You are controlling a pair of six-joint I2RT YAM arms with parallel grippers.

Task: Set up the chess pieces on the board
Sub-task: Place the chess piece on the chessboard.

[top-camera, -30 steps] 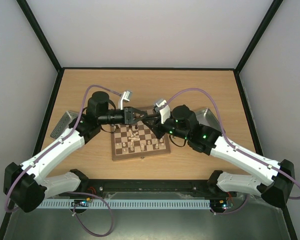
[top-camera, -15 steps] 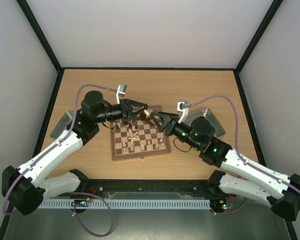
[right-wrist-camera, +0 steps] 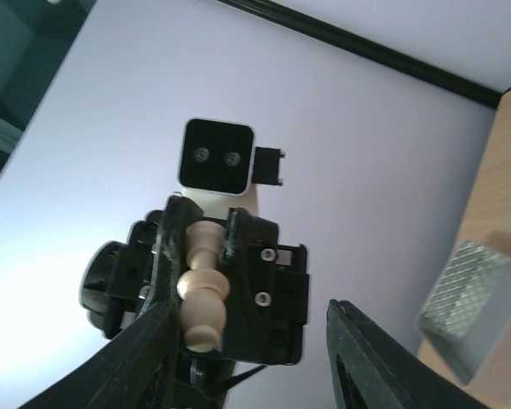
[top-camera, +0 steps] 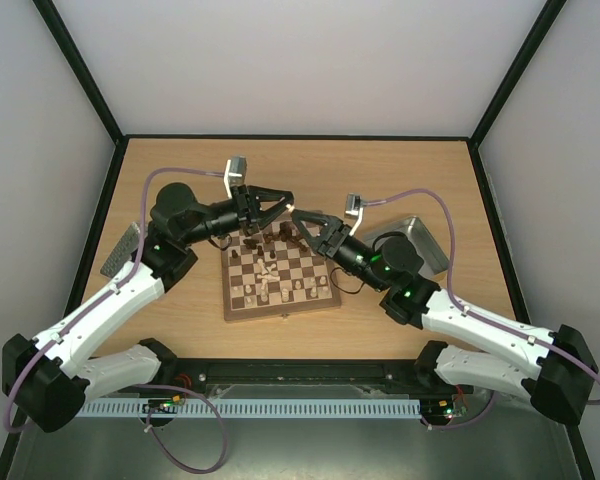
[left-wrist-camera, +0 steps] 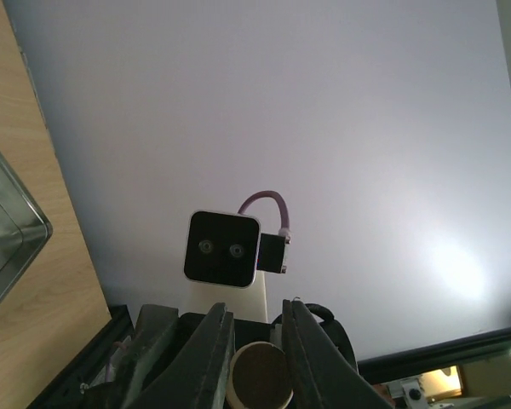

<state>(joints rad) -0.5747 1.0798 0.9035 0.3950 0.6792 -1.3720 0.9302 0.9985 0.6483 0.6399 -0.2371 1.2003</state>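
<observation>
Where the left tool [left-wrist-camera: 257, 311] is clamped on a pale cream chess piece [right-wrist-camera: 203, 292], aloft near the far edge of the board [top-camera: 278, 311], the right tool [right-wrist-camera: 251, 311] faces it, jaws wide and empty.

Step judged: hand-over.

Method: close squarely on the exposed end before the left lets go.

Surroundings: other pieces [top-camera: 270, 285] clustered mid-board, likely to crowd placement; metal tray [top-camera: 420, 240] on the tabletop, right.

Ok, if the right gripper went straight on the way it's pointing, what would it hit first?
Most likely the left gripper, facing it and shut on a pale chess piece. The gap between them looks small, though depth is hard to judge.
</observation>
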